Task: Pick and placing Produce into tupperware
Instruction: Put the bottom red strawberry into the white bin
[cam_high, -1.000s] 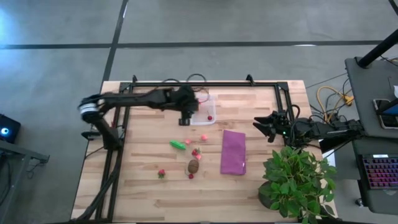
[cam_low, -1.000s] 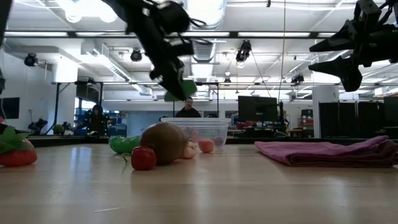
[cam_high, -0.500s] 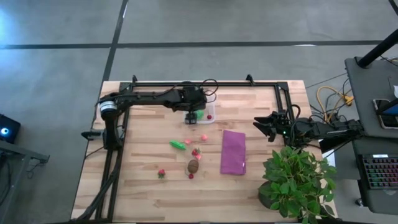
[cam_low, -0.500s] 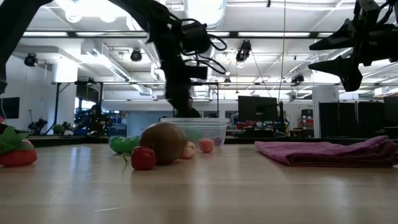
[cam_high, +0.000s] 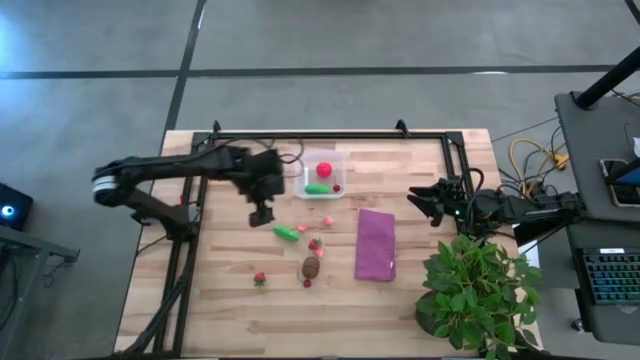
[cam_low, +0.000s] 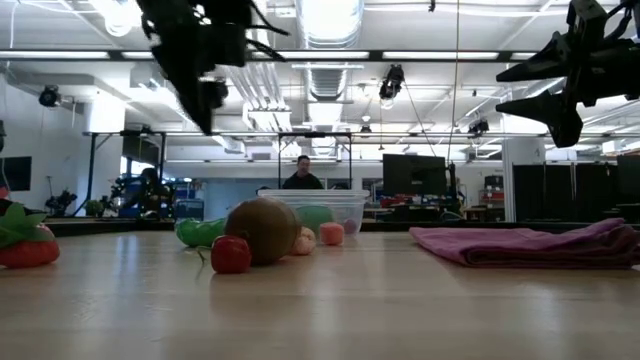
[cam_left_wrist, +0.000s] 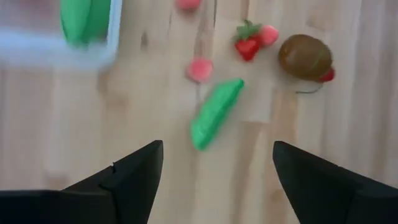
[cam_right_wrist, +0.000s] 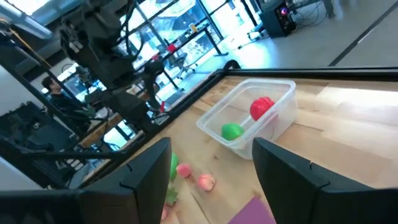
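Note:
The clear square tupperware stands at the table's far middle and holds a red round piece, a green piece and a tiny red bit. It also shows in the right wrist view. My left gripper hangs open and empty above the table, left of the tupperware and just far-left of a green elongated piece lying on the wood. Nearer lie pink bits, a strawberry, a brown oval and a small red piece. My right gripper waits open at the table's right.
A purple cloth lies flat right of the loose produce. A potted plant stands at the table's near right corner. A black frame rail runs along the far edge. People show in the room beyond.
My left gripper carried a green piece toward the table's right and over the tupperware, let it go there, then drew back toward the left and near edges. The green piece now lies inside the tupperware.

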